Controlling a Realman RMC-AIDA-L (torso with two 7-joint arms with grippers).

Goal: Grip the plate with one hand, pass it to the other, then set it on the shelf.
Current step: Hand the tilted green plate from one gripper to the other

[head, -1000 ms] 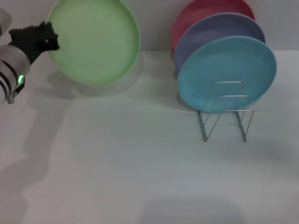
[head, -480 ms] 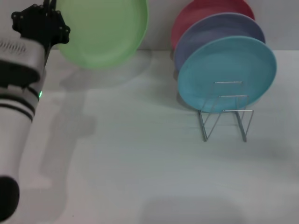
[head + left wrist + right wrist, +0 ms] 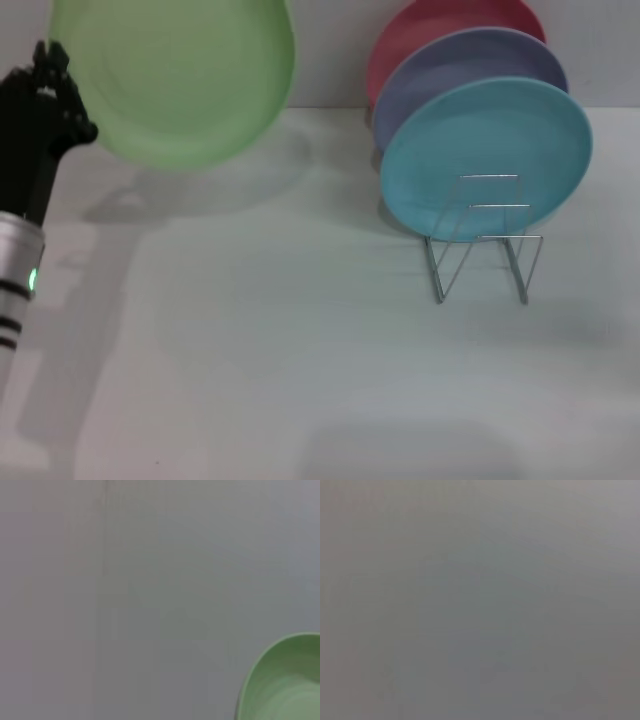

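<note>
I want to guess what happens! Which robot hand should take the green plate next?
Probably the right: the left gripper holds the green plate aloft by its edge, and the rack stands on the robot's right. The right hand isn't in view yet.

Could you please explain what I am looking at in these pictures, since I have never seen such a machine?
This is a two-armed robot. The wide picture comes from a camera on its head; the other two come from cameras on its wrists. The left gripper, black on a silver arm, holds the green plate by its edge, lifted above the white table. The left wrist camera catches that plate's rim. On the table a wire rack holds turquoise, lavender and pink plates. The right gripper is out of sight.
</note>
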